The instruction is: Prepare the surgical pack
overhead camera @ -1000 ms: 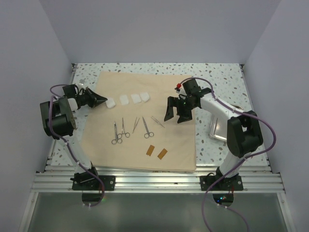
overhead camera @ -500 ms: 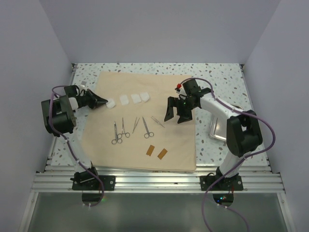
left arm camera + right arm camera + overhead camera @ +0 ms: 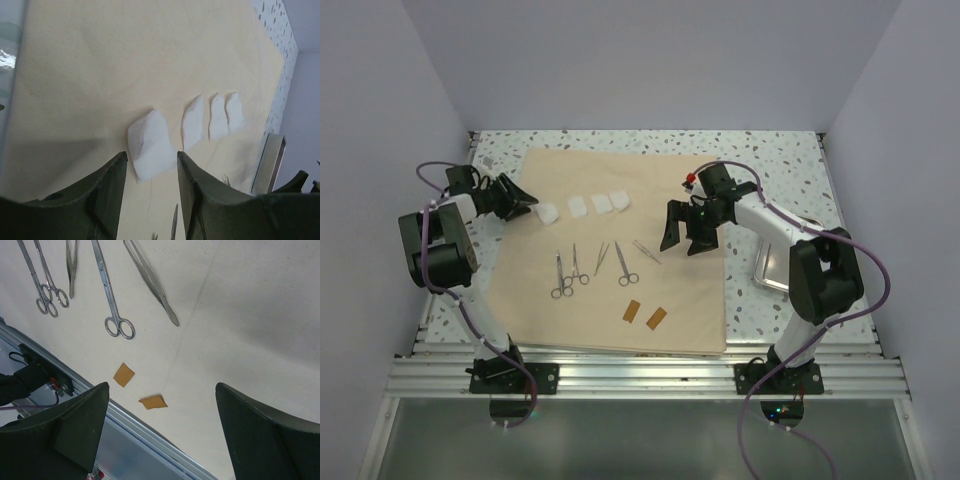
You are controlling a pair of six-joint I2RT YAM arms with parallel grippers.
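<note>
**Desk:** Where is the pack?

**Operator:** The surgical pack [image 3: 680, 290], a tan fabric sheet, lies spread flat across the speckled table [image 3: 770, 160], seen from the overhead camera. On it I count four white gauze pads [image 3: 578, 206] in a row along the far side. Scissors [image 3: 625, 265] and forceps [image 3: 647, 251] are laid out mid-sheet, and two small tan squares [image 3: 632, 311] sit nearer my end. A steel tray [image 3: 770, 270] rests off the sheet's right edge, partly under my right arm.

**Desk:** And the hands?

**Operator:** My left gripper [image 3: 533, 205] sits low at the sheet's left edge, pointing at the leftmost pad [image 3: 149, 145]. Its wrist camera shows the fingers [image 3: 107, 195] parted, with that pad lying on the cloth just beyond the tips, not pinched. My right gripper [image 3: 682, 243] hangs above the sheet's right half, beside the forceps. Its jaws are spread wide and it carries nothing.
</note>
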